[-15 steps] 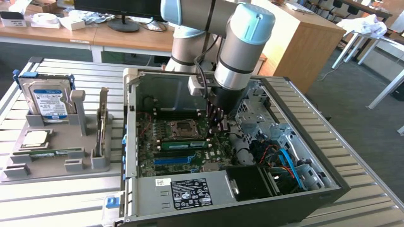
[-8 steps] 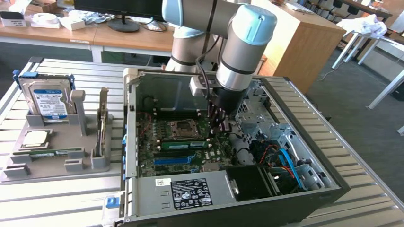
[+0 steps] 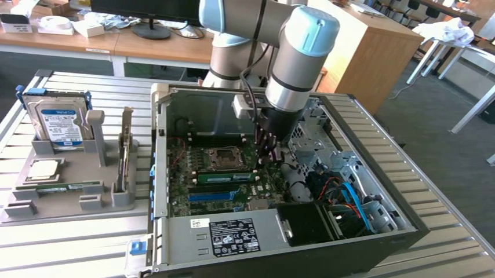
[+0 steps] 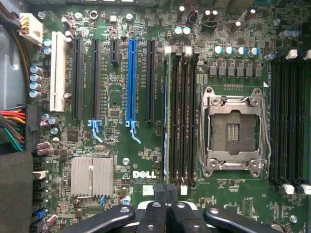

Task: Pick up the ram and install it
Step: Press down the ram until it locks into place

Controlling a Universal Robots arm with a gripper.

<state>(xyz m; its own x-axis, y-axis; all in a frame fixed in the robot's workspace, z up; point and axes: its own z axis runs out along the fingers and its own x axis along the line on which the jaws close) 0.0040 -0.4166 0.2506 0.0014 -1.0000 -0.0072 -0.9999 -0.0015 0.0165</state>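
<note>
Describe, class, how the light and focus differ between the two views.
Exterior view: daylight brightens the slatted table, while the open computer case stays shadowed inside. Wrist view: the motherboard is evenly lit and sharp, with slight glare on the silver heatsink; the hand is dark and soft.

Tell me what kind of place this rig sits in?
Probably a lab or office workshop set up for PC assembly. An open computer case lies on a slatted metal table, a grey fixture holds spare parts such as a hard drive, and desks with a monitor stand behind.
</note>
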